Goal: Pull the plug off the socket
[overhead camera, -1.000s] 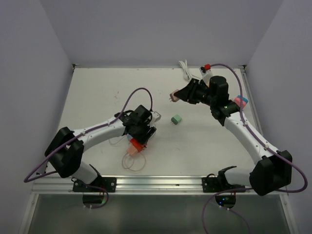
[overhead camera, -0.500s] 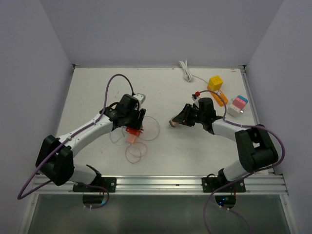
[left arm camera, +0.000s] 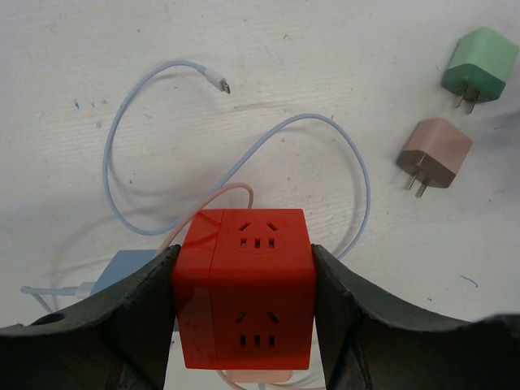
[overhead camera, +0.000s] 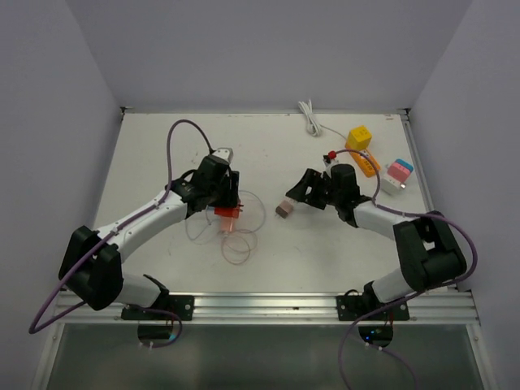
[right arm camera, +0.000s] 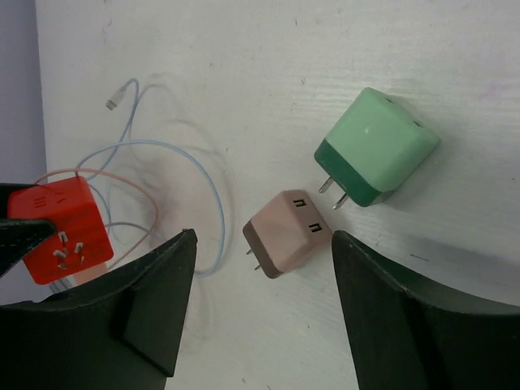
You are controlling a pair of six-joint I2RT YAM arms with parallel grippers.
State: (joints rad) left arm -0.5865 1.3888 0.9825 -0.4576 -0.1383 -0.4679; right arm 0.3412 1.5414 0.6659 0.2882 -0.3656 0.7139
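The left gripper (left arm camera: 244, 260) pinches the red socket cube (left arm camera: 244, 325) among looped cables (left arm camera: 358, 175) on the desk (left arm camera: 325, 49). The right gripper (right arm camera: 264, 237) is spread over the pink plug (right arm camera: 284, 231), which lies unplugged just beside a green plug (right arm camera: 375, 146). Farther back sits a yellow cube (overhead camera: 360, 136).

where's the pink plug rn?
The pink plug lies on the table near the centre of the top view, under the open right gripper, beside the green plug; the red socket cube in the left gripper is to its left.
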